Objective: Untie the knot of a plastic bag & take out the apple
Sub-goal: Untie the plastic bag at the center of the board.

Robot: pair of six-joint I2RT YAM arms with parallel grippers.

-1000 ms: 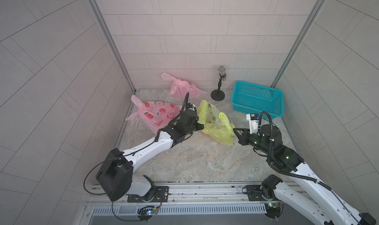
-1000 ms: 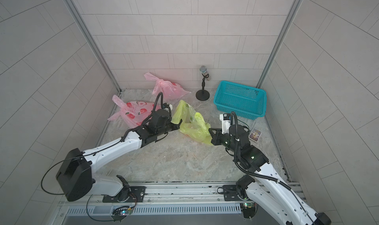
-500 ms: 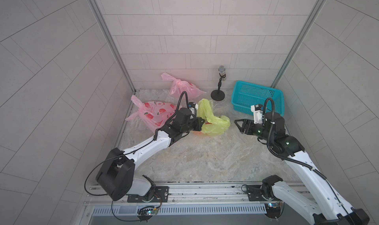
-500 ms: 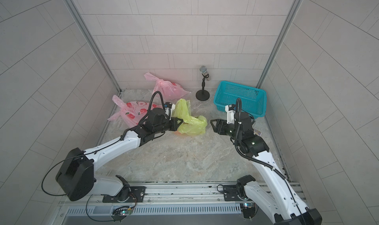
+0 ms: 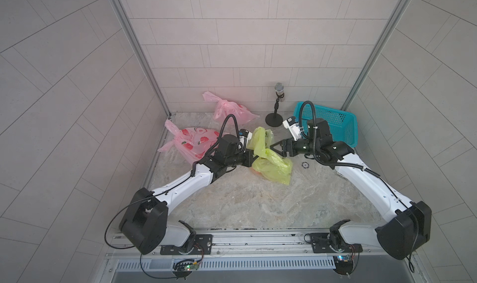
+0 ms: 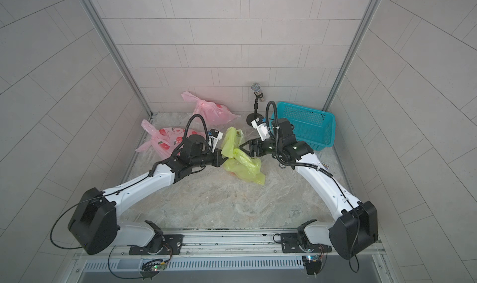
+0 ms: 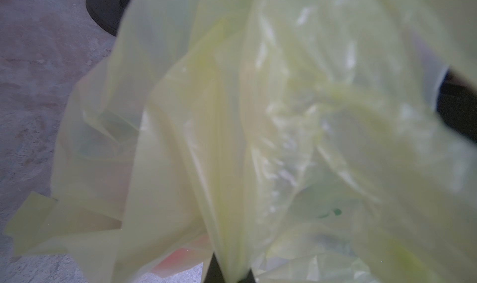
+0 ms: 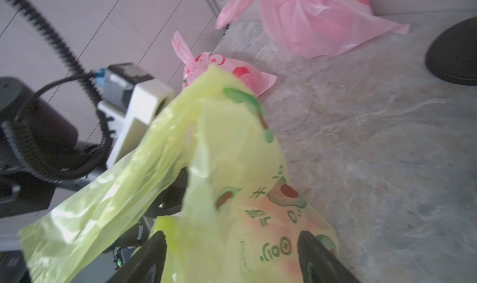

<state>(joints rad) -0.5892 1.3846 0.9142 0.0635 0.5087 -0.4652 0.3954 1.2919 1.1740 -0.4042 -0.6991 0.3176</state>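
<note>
With your left gripper [image 5: 251, 158] pinching the yellow bag [image 5: 274, 166], close the wide-open right gripper [image 5: 275, 150] on the opposite flap and pull gently.

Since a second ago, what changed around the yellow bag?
The right gripper let go of the yellow bag, opened, pulled away and came back against it. The left gripper stays shut on it. The rear pink bag, nearer pink bag, basket and microphone are unmoved.
</note>
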